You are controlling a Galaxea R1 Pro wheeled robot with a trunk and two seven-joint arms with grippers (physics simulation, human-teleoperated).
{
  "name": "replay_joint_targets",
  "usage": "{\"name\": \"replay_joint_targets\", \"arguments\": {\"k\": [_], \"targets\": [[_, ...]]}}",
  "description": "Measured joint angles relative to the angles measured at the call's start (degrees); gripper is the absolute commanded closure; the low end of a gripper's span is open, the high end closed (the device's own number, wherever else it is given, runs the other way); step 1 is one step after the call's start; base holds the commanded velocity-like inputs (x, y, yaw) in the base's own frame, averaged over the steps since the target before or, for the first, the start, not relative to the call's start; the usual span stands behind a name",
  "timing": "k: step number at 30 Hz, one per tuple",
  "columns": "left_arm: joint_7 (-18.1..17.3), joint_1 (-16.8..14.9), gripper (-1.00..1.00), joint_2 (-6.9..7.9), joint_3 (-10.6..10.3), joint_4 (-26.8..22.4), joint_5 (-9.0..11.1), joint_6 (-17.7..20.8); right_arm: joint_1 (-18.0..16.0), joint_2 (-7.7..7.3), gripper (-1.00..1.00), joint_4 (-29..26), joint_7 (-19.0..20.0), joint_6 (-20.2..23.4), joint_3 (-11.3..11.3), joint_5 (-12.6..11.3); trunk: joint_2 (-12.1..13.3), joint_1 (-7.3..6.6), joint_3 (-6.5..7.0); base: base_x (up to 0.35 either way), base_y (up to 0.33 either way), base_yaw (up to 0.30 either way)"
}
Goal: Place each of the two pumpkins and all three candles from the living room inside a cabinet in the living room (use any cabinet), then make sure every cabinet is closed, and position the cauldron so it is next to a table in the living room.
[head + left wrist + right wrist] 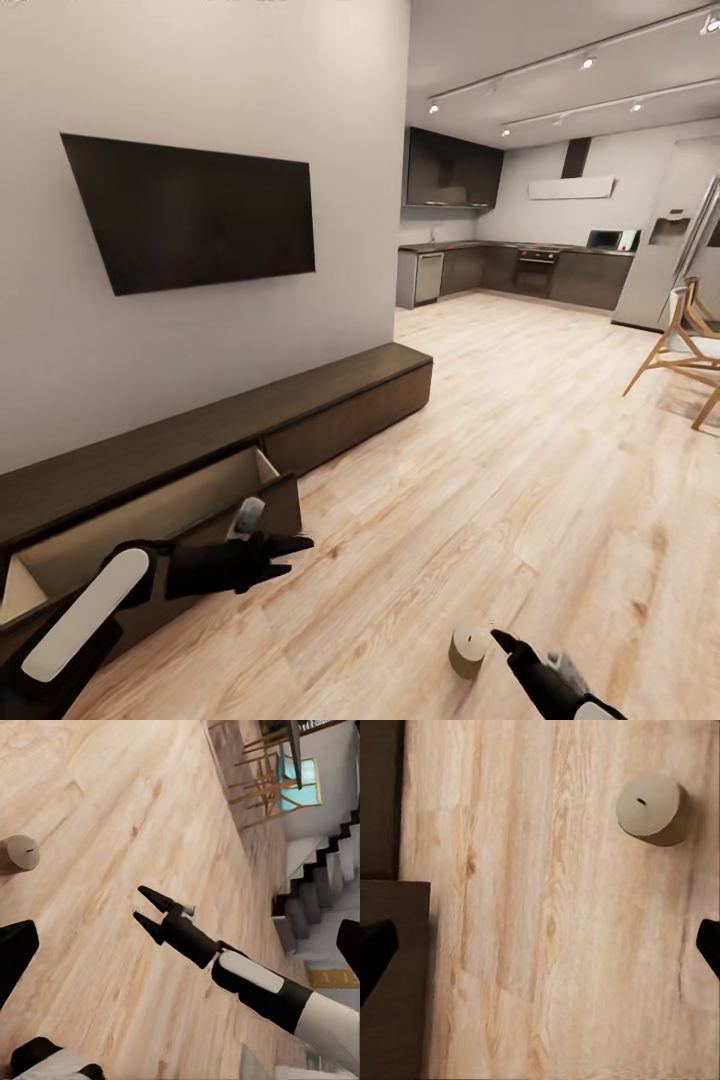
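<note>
I'm facing the low dark-brown cabinet along the wall at my 10 o'clock; its near front is hanging open, interior pale and looking bare. My left gripper is hovering beside that opening, fingers spread, empty. The one candle in sight is standing upright on the plank floor at my 1 o'clock, long axis vertical, wick up. My right gripper is sitting just beside it, jaws parted, empty. Judging it light, rigid, smooth wax, possibly slippery: I'm planning to pinch across the round side wall at mid-height.
</note>
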Motion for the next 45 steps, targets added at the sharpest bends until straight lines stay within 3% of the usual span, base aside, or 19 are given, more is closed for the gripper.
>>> {"name": "replay_joint_targets", "arguments": {"k": [4, 8, 13, 17, 20, 22, 24, 27, 28, 29, 30, 31, 32, 34, 36, 39, 45], "targets": [[14.1, 0.0, -1.00, -0.54, 0.0, -1.0, -0.1, -0.4, 0.0, 0.21, -1.00, -0.3, -12.1, 1.8, -0.1, 6.0, 1.6, -0.88, 0.72, 0.000, 0.000, 0.000], [22.7, 0.0, -1.00, -1.50, 0.0, -3.1, 0.0, -0.4, -0.3, 0.40, -1.00, -2.4, -21.9, 3.3, -0.6, 12.2, 3.2, -1.76, 1.44, 0.000, 0.000, 0.000], [26.0, 0.0, -1.00, -2.08, 0.0, -4.2, 0.0, -0.4, -0.4, 0.81, -1.00, -13.6, -31.7, 9.5, -0.4, 15.6, 5.2, -2.86, 2.34, 0.000, 0.000, 0.000], [26.6, 0.0, -1.00, -2.19, -0.1, -4.4, 0.0, -0.4, -0.4, 2.66, -1.00, -25.9, -39.3, 15.7, 0.1, 16.8, 6.8, -3.74, 3.06, 0.000, 0.000, 0.000], [26.7, 0.0, -1.00, -2.15, -0.1, -4.5, 0.0, -0.4, -0.4, 5.05, -1.00, -31.3, -43.9, 17.6, 3.1, 18.4, 8.0, -4.40, 3.60, 0.000, 0.000, 0.000], [27.1, 0.0, -1.00, -2.19, -0.2, -4.5, -0.3, -0.5, -0.4, 5.87, -1.00, -32.6, -45.0, 17.7, 5.8, 18.9, 8.8, -4.84, 3.96, 0.000, 0.000, 0.000], [28.5, 0.0, -1.00, -2.22, -0.3, -4.5, -0.5, -0.5, -0.4, 6.20, -1.00, -33.0, -45.3, 17.7, 6.9, 19.0, 9.6, -5.27, 4.31, 0.000, 0.000, 0.000], [34.0, 0.0, -1.00, -3.20, -0.7, -4.9, -0.6, -0.5, -0.4, 6.42, -1.00, -33.2, -45.4, 17.6, 7.7, 19.2, 10.8, -5.93, 4.85, 0.000, 0.000, 0.000], [36.9, 0.0, -1.00, -4.28, -0.7, -5.1, -0.6, -0.5, -0.4, 6.46, -1.00, -33.3, -45.2, 17.6, 8.0, 19.2, 11.2, -6.15, 5.03, 0.000, 0.000, 0.000], [41.9, 0.0, -1.00, -6.38, -0.9, -5.3, -0.5, -0.6, -0.4, 6.48, -1.00, -33.3, -44.8, 17.5, 8.6, 19.3, 11.6, -6.37, 5.21, 0.000, 0.000, 0.000], [43.8, 0.0, -1.00, -7.28, -0.9, -5.3, -0.6, -0.6, -0.4, 6.47, -1.00, -33.3, -44.6, 17.5, 8.8, 19.3, 12.0, -6.59, 5.39, 0.000, 0.000, 0.000], [47.4, 0.0, -1.00, -9.08, -1.1, -5.4, -0.6, -0.7, -0.4, 6.46, -1.00, -33.4, -44.0, 17.4, 9.2, 19.2, 12.4, -6.81, 5.57, 0.000, 0.000, 0.000], [49.2, -0.1, -1.00, -10.08, -1.1, -5.4, -0.6, -0.6, -0.4, 6.46, -1.00, -33.4, -43.6, 17.4, 9.4, 19.2, 12.8, -7.03, 5.75, 0.000, 0.000, 0.000], [55.2, -0.1, -1.00, -13.46, -1.3, -5.5, -0.8, -0.7, -0.4, 6.45, -1.00, -33.5, -41.1, 16.8, 9.7, 19.2, 12.9, -7.04, 5.76, 0.000, 0.000, 0.000], [58.2, -0.1, -1.00, -15.28, -1.4, -5.5, -0.9, -0.7, -0.4, 6.44, -1.00, -33.4, -39.0, 15.9, 9.8, 19.2, 12.9, -7.04, 5.76, 0.000, 0.000, 0.000], [60.5, -0.1, -1.00, -16.86, -1.5, -5.4, -1.1, -0.7, -0.4, 6.43, -1.00, -32.8, -36.6, 13.4, 9.9, 19.4, 12.9, -7.04, 5.76, 0.000, 0.000, 0.000], [61.1, -0.1, -1.00, -17.23, -1.6, -5.4, -1.1, -0.7, -0.4, 6.42, -1.00, -32.7, -36.2, 12.2, 9.7, 19.0, 12.9, -7.04, 5.76, 0.000, 0.000, 0.000]]}}
